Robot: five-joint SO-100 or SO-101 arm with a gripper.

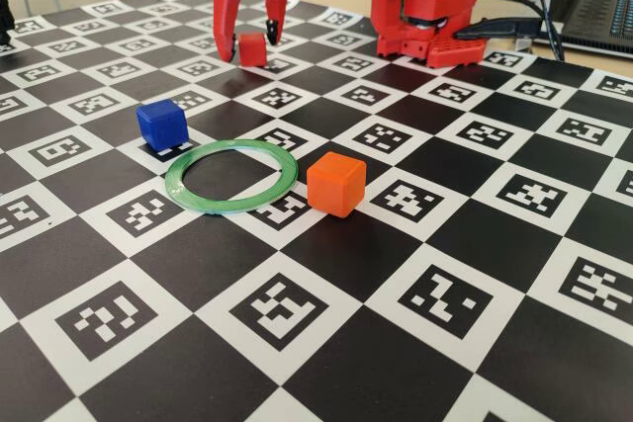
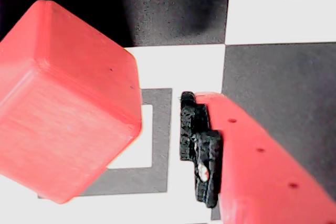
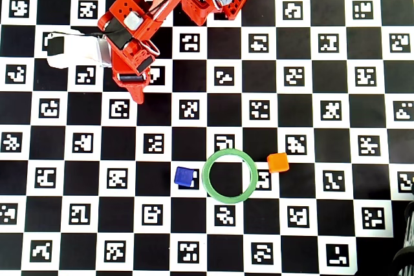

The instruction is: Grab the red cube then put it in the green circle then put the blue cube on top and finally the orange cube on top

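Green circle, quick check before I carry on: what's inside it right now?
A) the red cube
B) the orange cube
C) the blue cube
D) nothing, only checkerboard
D: in the overhead view the green circle encloses only bare board, with the blue cube just outside it on the left, the orange cube just outside on the right, and the red cube far off between the fingers of the gripper.

The arm is built from bright red printed plastic with black motor blocks and black cables. Its gripper has two long tapering red fingers; one finger shows small holes and a black ridged pad. A white block sits at the wrist.
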